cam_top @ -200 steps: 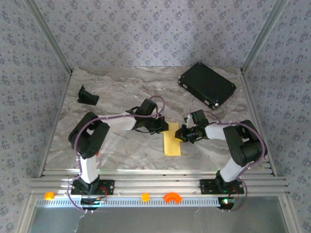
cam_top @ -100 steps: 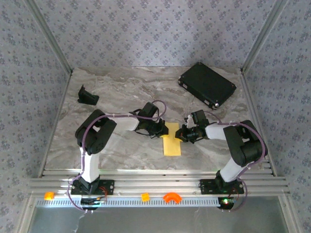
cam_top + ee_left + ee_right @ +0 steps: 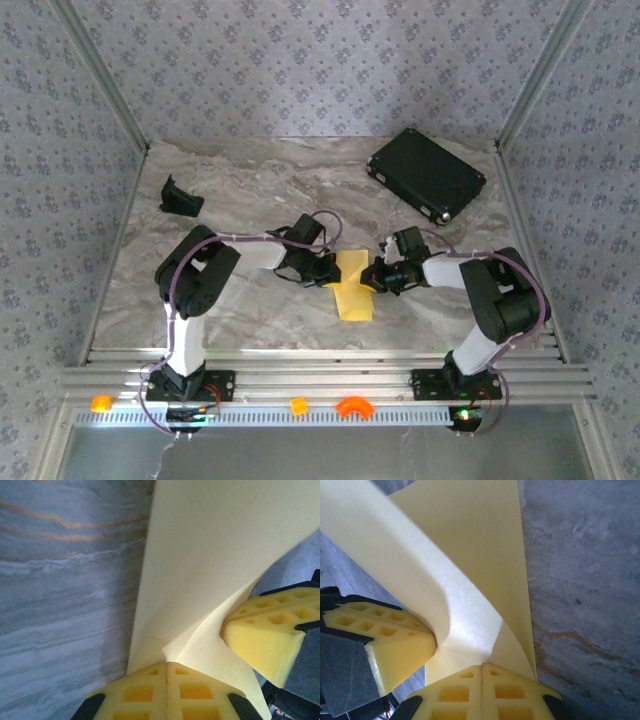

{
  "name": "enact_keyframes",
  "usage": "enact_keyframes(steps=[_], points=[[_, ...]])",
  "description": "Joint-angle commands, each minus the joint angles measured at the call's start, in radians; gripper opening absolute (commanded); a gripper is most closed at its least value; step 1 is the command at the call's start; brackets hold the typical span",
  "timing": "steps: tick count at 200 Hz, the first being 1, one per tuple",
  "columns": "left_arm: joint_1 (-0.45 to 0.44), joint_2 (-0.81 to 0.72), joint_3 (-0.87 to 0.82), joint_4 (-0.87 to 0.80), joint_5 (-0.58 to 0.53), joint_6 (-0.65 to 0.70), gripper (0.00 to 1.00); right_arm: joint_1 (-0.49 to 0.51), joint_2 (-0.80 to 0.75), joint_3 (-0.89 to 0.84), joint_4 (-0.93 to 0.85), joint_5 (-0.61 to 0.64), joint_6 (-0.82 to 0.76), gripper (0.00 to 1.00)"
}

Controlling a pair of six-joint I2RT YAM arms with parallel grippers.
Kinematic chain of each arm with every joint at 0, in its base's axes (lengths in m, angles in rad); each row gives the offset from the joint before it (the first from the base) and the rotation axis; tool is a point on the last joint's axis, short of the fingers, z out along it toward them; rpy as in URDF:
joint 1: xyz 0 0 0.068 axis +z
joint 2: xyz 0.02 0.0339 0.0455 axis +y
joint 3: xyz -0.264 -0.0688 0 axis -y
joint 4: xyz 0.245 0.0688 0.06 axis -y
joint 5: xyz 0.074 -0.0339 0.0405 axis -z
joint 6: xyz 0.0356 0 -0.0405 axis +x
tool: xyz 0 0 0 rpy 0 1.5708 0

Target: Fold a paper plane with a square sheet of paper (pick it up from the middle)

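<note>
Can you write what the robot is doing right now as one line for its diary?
left gripper: shut on yellow paper | right gripper: shut on yellow paper | yellow paper: one part curled up, rest flat on table

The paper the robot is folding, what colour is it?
The paper is pale yellow, seen best in the left wrist view.

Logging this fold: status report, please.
Left gripper shut on the square sheet of paper. Right gripper shut on it too. Paper curled up between them. Black case well clear.
</note>
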Motion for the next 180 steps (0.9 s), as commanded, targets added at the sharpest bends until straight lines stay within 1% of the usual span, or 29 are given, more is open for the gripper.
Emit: enact_keyframes(steps=[1, 16, 56, 68, 82, 97, 126, 159, 180], points=[[0.014, -0.036, 0.047, -0.096, -0.037, 0.031, 0.0, -0.002, 0.023, -0.038, -0.126, 0.1, -0.014, 0.0], [0.016, -0.028, 0.068, -0.057, 0.01, 0.022, 0.0, -0.002, 0.02, -0.04, -0.127, 0.105, -0.013, 0.0], [0.019, 0.028, 0.111, -0.046, 0.053, 0.035, 0.0, -0.005, 0.02, -0.039, -0.132, 0.099, -0.018, 0.0], [0.022, 0.044, 0.111, -0.044, 0.043, 0.034, 0.0, -0.006, 0.019, -0.043, -0.13, 0.099, -0.018, 0.0], [0.029, 0.057, 0.103, -0.054, 0.003, 0.038, 0.0, -0.006, 0.021, -0.045, -0.125, 0.094, -0.017, 0.0], [0.043, 0.074, 0.073, -0.026, -0.008, 0.013, 0.0, -0.006, 0.02, -0.047, -0.118, 0.092, -0.016, 0.0], [0.066, 0.096, 0.05, -0.057, -0.074, 0.019, 0.0, -0.009, 0.021, -0.05, -0.122, 0.092, -0.019, 0.0], [0.078, 0.08, 0.097, -0.123, -0.143, 0.034, 0.0, -0.011, 0.019, -0.056, -0.112, 0.09, -0.018, 0.0], [0.079, 0.058, 0.148, -0.133, -0.135, 0.024, 0.0, -0.013, 0.022, -0.056, -0.11, 0.088, -0.019, 0.0]])
